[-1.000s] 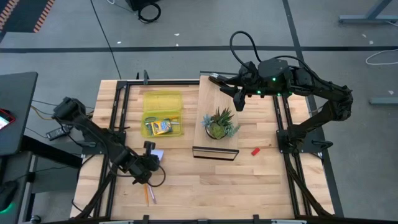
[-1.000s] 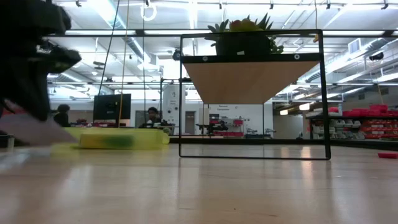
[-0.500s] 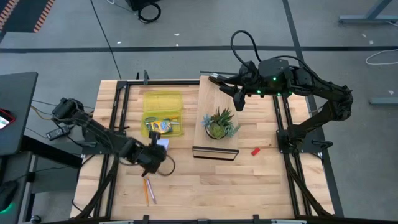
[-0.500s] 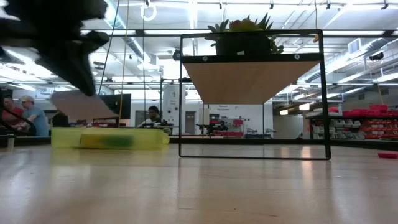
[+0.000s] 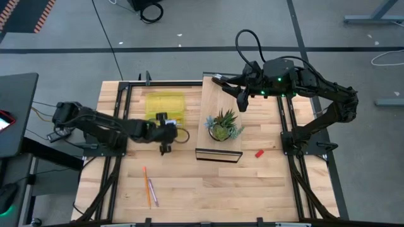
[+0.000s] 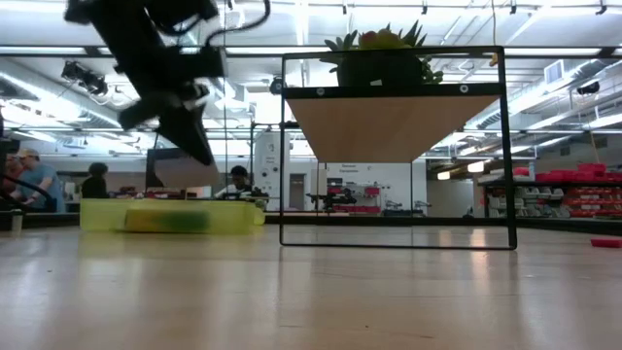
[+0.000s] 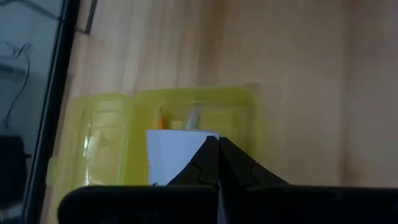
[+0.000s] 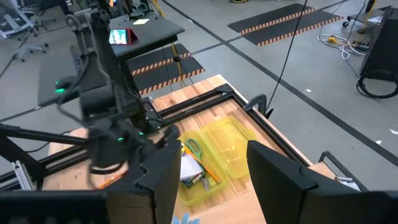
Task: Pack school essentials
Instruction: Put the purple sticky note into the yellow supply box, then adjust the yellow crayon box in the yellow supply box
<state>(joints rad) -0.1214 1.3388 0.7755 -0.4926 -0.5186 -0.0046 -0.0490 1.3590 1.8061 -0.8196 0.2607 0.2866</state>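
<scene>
The pale blue square pad (image 7: 177, 155) hung pinched in the left gripper (image 5: 165, 132) above the yellow case (image 5: 165, 102). Nearby we saw the potted plant (image 5: 222, 125) on its raised shelf (image 5: 218, 154), pencils (image 5: 150, 191) loose on the table (image 5: 252, 183), and the right gripper (image 5: 242, 101), fingers spread, empty over the shelf.

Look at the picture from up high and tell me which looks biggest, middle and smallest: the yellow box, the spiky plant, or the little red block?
From largest to smallest in the high view:
1. yellow box, though the left gripper covers part of it
2. spiky plant
3. little red block, by far the tiniest
</scene>
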